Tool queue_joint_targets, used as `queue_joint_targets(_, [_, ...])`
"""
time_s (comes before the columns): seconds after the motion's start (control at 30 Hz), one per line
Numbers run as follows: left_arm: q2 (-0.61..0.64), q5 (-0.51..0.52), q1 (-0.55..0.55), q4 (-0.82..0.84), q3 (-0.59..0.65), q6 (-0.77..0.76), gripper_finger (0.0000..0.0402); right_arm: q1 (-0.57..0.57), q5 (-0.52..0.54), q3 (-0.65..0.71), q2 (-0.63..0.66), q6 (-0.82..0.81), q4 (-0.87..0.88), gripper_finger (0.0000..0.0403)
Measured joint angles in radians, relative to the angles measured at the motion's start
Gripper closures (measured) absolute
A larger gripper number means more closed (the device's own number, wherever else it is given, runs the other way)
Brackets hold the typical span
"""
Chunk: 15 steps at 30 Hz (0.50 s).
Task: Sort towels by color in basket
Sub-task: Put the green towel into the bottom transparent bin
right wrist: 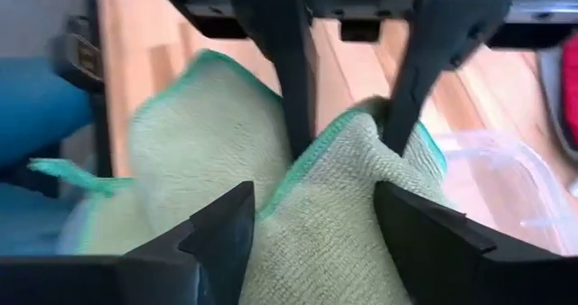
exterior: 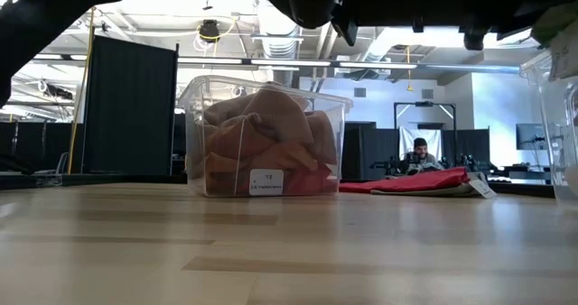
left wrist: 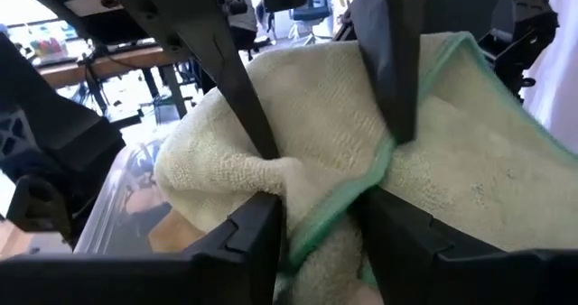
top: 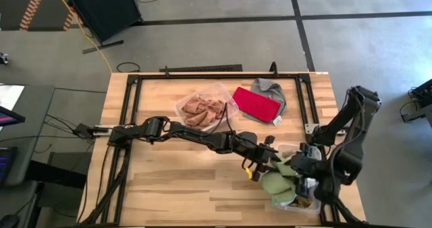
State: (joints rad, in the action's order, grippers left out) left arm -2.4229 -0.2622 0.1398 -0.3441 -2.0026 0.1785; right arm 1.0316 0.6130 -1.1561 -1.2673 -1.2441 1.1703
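Note:
A pale green towel (top: 277, 182) hangs bunched over a clear bin (top: 302, 204) near the table's front right corner. My left gripper (left wrist: 316, 217) reaches across from the left and is shut on this towel (left wrist: 470, 161). My right gripper (right wrist: 316, 217) faces it from the right, slanting down. It is open, and its fingers (left wrist: 246, 102) stand on either side of the same towel (right wrist: 181, 152). Tan and rust-orange towels fill a second clear bin (top: 202, 108). A red towel (top: 256, 104) lies partly on a grey towel (top: 271, 89) at the back. My left gripper pinches a fold of the pale green towel at its green hemmed edge (left wrist: 336, 213) between its two fingers. The fingers come in level from the table's left. The towel is bunched around them, lifted off the table, and sags toward the bin below. My right gripper's fingers touch the cloth.
The bin of tan towels (exterior: 262, 138) stands at the table's middle back, the red towel (exterior: 424, 180) to its right. Black frame rails (top: 202, 74) run along the table's back and sides. Bare wood lies at the front left. A person (exterior: 418, 154) sits far behind the table.

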Motion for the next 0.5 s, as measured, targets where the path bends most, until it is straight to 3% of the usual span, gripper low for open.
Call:
queue_joint_targets(0.3, [0.093,-0.002,0.002,0.124,-0.001,0.062,0.0262,0.003,-0.179,0.000,-0.106,-0.123,0.138,0.0212])
queue_joint_targets(0.5, [0.205,-0.002,0.006,0.429,0.000,0.162,0.0262,0.005,-0.318,0.000,-0.161,-0.189,0.186,0.0269])
